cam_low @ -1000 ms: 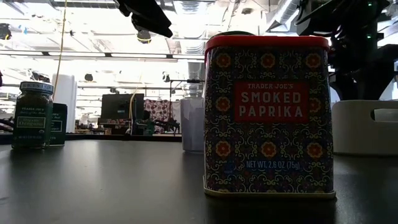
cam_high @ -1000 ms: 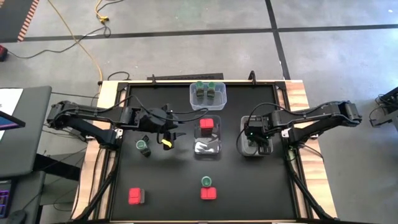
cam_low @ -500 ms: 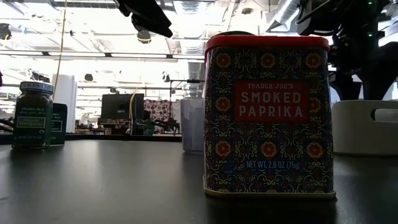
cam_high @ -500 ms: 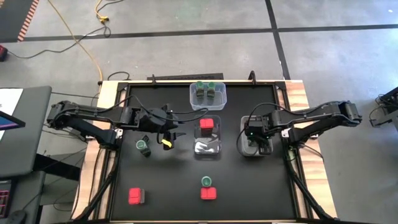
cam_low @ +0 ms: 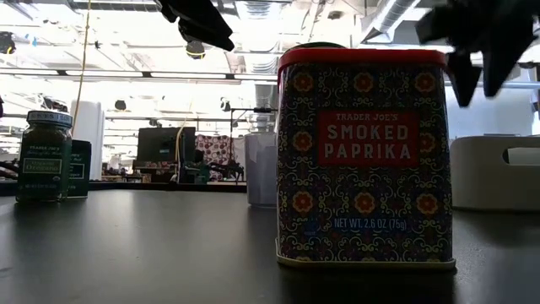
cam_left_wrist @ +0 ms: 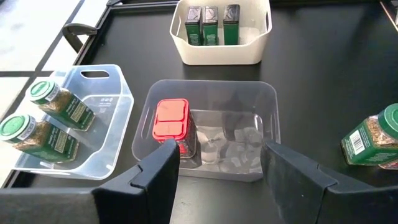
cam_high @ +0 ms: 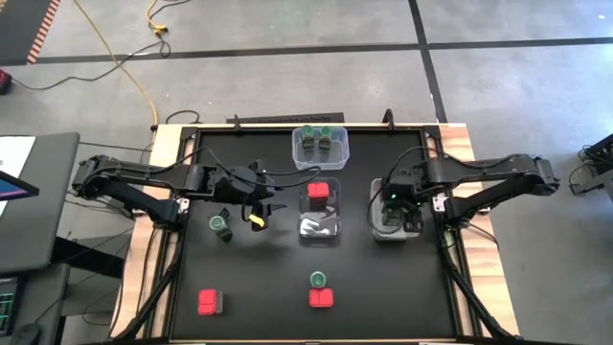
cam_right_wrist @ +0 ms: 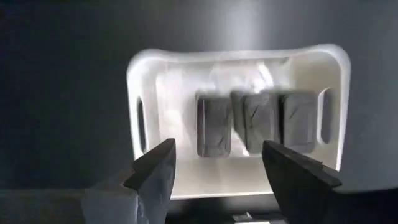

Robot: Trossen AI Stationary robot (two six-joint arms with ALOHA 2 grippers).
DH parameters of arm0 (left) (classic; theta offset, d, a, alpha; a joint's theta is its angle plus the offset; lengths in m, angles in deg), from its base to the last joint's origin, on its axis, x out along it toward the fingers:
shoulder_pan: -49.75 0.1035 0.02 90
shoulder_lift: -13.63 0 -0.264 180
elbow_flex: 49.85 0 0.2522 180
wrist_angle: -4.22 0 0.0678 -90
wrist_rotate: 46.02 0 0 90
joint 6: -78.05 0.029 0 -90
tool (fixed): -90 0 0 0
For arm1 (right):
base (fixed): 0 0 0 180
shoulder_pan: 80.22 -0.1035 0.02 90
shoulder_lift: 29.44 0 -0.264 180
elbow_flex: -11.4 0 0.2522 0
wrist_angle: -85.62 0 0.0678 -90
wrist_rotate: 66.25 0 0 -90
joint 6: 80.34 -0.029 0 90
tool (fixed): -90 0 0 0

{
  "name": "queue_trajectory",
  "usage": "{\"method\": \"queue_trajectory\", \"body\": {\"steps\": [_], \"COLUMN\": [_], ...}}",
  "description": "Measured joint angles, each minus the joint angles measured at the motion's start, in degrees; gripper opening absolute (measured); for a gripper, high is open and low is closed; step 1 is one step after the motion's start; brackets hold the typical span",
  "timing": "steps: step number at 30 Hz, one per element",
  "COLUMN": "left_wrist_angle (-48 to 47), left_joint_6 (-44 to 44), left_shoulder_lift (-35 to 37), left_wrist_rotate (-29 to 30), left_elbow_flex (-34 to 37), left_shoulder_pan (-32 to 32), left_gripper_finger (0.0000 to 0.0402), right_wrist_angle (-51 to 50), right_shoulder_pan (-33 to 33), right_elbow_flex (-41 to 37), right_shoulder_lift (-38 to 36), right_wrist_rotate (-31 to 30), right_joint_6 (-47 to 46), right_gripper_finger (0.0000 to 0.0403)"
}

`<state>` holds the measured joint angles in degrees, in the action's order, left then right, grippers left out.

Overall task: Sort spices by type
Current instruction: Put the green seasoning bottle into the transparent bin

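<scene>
Sorting well underway, stragglers left on the black table (cam_high: 259,278)

Right gripper (cam_right_wrist: 214,165) hangs spread and empty over the white tub (cam_right_wrist: 149,74) holding three dark blocky tins (cam_right_wrist: 255,123). Left gripper (cam_left_wrist: 217,165) spread, facing the clear tub (cam_left_wrist: 267,118) with one red tin (cam_left_wrist: 170,119). Two red square tins (cam_high: 209,303) and two green-lidded jars (cam_high: 221,226) wait loose.

We reach our left arm in from the surface's left edge, its tool (cam_high: 257,213) hanging near the middle with both fingers (cam_left_wrist: 158,171) spread apart and empty. Our right arm stretches in from the right edge, its tool (cam_high: 395,213) lifted and pointing straight down, fingers (cam_right_wrist: 155,169) parted, gripping nothing.
</scene>
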<state>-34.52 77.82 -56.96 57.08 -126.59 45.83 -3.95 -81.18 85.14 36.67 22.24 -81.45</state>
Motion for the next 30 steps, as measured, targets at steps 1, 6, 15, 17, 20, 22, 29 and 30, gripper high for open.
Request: {"method": "queue_trajectory", "body": {"steps": [1,6,15,17,20,22,29,30], "left_wrist_angle": [0.00,0.00,0.50,0.48,0.48,0.42,-0.09,-0.19], "left_joint_6": [-0.01,-1.36,-1.53,-1.29,-0.22,-0.79,-9.15,-9.31], "left_shoulder_lift": [-0.01,-0.02,-0.02,-0.02,-0.02,-0.02,-0.02,-0.02], "left_wrist_rotate": [-0.02,-0.02,-0.02,-0.02,-0.02,-0.02,-0.10,-0.39], "left_elbow_flex": [0.02,0.01,0.00,0.00,0.00,0.00,0.00,0.00], "left_shoulder_pan": [0.00,0.00,0.00,0.00,0.00,0.00,0.00,0.00], "left_gripper_finger": [0.0214,0.0214,0.0214,0.0214,0.0214,0.0214,0.0214,0.0214], "right_wrist_angle": [-0.24,0.41,6.29,7.06,9.52,12.29,20.59,20.81], "right_shoulder_pan": [-0.01,-0.01,-0.08,-0.10,-0.69,-1.79,-6.38,-6.91], "right_elbow_flex": [1.03,4.86,5.46,5.46,5.46,5.46,5.43,5.43], "right_shoulder_lift": [-0.89,-6.97,-18.37,-19.07,-18.69,-17.01,-7.52,-6.14], "right_wrist_rotate": [-0.04,-0.68,-6.35,-8.24,-9.81,-10.80,-12.54,-12.56], "right_joint_6": [-0.57,-8.13,-32.36,-36.07,-36.87,-37.03,-37.88,-38.81], "right_gripper_finger": [0.0266,0.0266,0.0266,0.0265,0.0265,0.0265,0.0265,0.0265]}}
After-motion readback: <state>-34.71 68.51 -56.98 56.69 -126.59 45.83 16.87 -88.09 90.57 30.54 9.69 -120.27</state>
